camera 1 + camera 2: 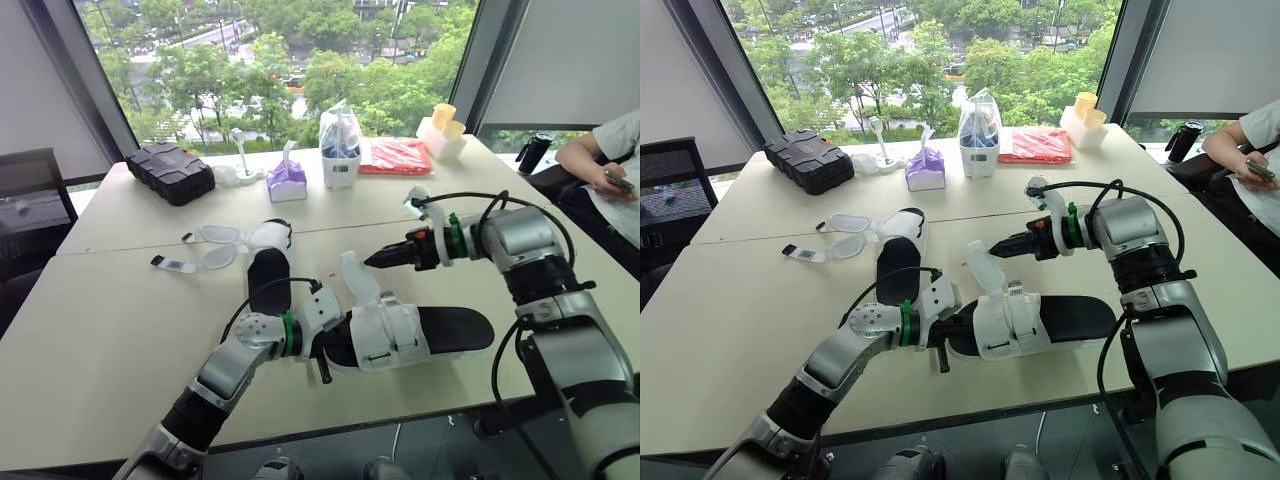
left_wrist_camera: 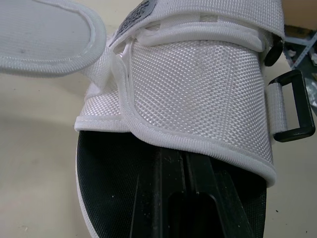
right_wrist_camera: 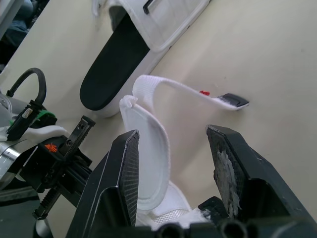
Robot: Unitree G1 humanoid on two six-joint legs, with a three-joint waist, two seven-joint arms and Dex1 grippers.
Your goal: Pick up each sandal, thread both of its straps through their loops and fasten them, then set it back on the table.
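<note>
The near sandal (image 1: 450, 328) lies flat on the bench (image 1: 110, 330), black footbed up, between my two tools. Its broad white strap (image 1: 392, 335) is folded across the middle. A second white strap (image 1: 357, 277) stands up loose from the end nearest my left tool. The left wrist view shows a black loop (image 2: 294, 106) hanging empty at the side of the broad strap.

My left tool (image 1: 325, 342) reaches into that end of the sandal. Its two black fingers (image 2: 173, 183) lie on the footbed with their tips under the broad strap. They are clenched together, with only a thin seam between them and nothing caught there.

My right tool (image 1: 376, 259) hangs above the bench just beyond the sandal, pointing toward my left tool. It is released, with its fingers (image 3: 124, 168) spread. The raised strap is just in front of the tips, and I cannot tell whether they touch it.

The other sandal (image 1: 268, 272) lies on the bench just past my left tool. Its straps (image 1: 205, 248) are unfastened and spread out flat on the side away from my right tool.

Well beyond both tools, along the window edge of the bench, stand a black case (image 1: 170, 172), a purple box (image 1: 287, 184), a clear bag (image 1: 340, 148), a red packet (image 1: 397, 156) and yellow cups (image 1: 446, 118). A person (image 1: 612, 160) sits at the far corner, out past my right tool.
</note>
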